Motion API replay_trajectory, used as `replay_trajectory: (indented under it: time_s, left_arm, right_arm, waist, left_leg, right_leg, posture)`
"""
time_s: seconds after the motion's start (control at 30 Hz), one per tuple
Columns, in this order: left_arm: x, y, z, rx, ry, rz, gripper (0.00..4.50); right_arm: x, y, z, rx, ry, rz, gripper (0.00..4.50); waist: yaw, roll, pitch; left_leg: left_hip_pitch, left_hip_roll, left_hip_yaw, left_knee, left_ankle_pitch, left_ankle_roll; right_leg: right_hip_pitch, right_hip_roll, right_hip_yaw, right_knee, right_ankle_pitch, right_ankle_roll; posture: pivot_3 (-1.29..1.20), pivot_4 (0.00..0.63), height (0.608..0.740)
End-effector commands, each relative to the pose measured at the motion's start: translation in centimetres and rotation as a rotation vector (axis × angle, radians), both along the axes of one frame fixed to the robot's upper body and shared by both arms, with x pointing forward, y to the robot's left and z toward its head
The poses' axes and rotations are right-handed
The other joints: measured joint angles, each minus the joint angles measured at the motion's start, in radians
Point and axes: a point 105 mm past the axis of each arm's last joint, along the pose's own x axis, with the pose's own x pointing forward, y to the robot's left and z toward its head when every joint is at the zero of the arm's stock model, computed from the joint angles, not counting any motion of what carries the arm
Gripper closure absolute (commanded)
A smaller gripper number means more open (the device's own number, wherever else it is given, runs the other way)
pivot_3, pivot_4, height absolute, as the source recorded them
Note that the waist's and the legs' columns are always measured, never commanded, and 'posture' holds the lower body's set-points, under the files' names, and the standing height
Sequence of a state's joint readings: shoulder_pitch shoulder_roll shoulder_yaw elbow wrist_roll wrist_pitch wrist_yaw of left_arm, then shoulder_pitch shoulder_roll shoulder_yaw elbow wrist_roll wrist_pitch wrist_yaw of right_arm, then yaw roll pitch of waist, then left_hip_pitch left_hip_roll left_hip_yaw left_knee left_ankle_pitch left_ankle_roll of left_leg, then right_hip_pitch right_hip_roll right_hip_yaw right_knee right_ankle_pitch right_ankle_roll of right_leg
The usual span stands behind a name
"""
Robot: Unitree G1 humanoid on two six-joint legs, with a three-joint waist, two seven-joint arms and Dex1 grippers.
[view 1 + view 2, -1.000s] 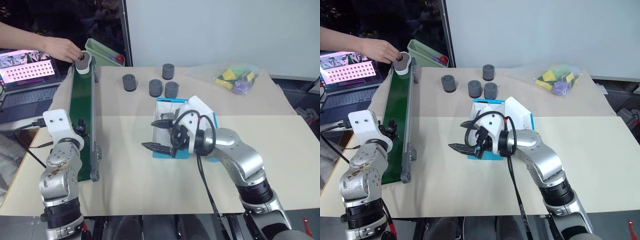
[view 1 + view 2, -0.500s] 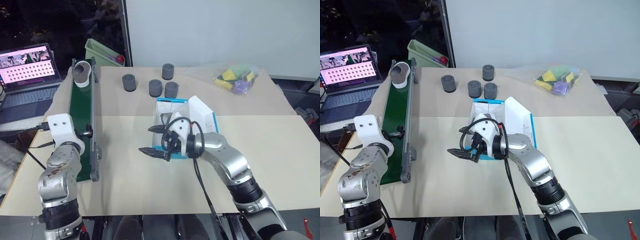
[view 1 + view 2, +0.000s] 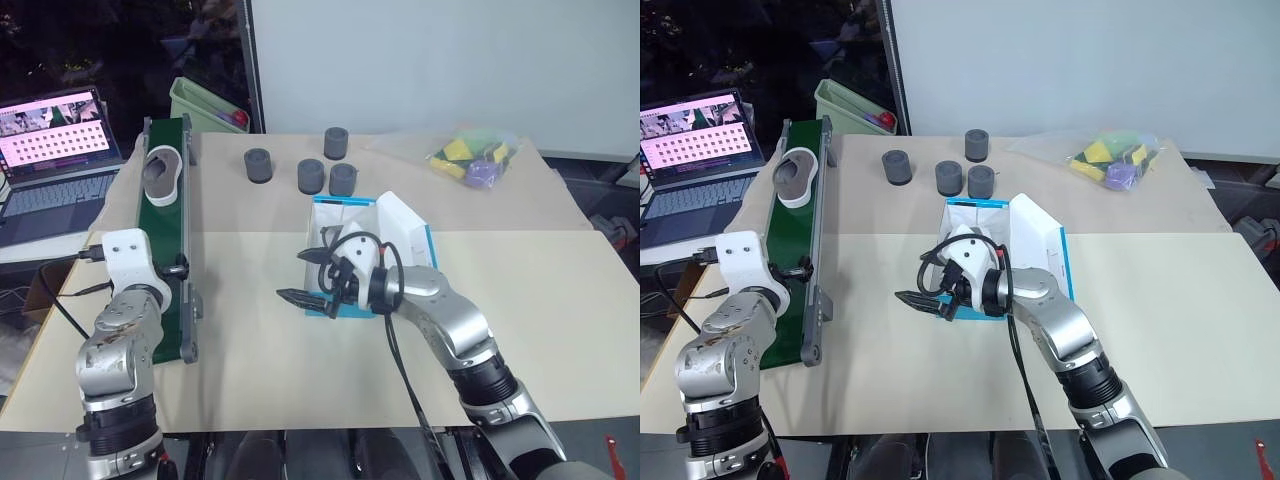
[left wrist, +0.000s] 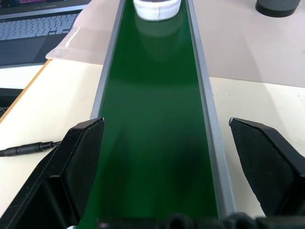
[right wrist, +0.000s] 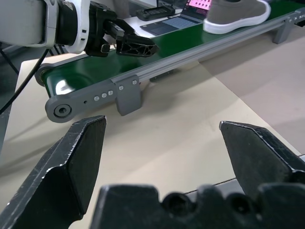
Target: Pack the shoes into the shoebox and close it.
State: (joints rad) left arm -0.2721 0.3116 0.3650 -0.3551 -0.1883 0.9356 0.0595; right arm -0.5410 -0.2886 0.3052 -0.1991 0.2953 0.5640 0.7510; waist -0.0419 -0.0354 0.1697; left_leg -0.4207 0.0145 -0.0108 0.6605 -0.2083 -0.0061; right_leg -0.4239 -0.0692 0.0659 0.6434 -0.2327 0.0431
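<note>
Risk lay in timing. You had the left gripper (image 4: 162,157) spread wide over the conveyor belt (image 3: 165,250), the shoe (image 3: 795,176) well up it. The right gripper (image 3: 305,277), also released, stood beside the shoebox (image 3: 325,205), apparently open; a late clamp could miss the shoe.

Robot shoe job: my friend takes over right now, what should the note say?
Left gripper: jaws open, empty, at the near end of the green conveyor belt.
Right gripper: jaws open, empty, beside the bright blue cardboard shoebox.
One grey-brown sneaker with a white sole lies on the belt's far part.
Shoebox lid open; I cannot tell whether a shoe is inside.
Left: pick up that sneaker, pack it, close the lid.
</note>
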Motion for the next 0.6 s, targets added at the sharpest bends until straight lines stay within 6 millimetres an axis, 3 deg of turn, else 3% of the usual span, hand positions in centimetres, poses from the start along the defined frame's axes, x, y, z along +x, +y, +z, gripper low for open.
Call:
replay_trajectory:
  time_s: [0.03, 0.6]
  left_arm:
    - [0.2, 0.0, 1.3, 0.052, -0.023, -0.003, 0.01]
    - [0.2, 0.8, -0.8, 0.030, 0.042, 0.016, 0.01]
  right_arm:
    - [-0.2, 0.0, 1.5, 0.032, -0.054, 0.003, 0.00]
    - [-0.8, -0.1, 2.0, 0.030, -0.062, 0.053, 0.00]
  waist:
    - [0.000, 0.000, 0.000]
    - [0.000, 0.000, 0.000]
  left_leg:
    - [0.000, 0.000, 0.000, 0.000, 0.000, 0.000]
    - [0.000, 0.000, 0.000, 0.000, 0.000, 0.000]
  right_leg:
    - [0.000, 0.000, 0.000, 0.000, 0.000, 0.000]
    - [0.000, 0.000, 0.000, 0.000, 0.000, 0.000]
  posture:
    - [0.00, 0.150, 0.729]
    - [0.00, 0.150, 0.729]
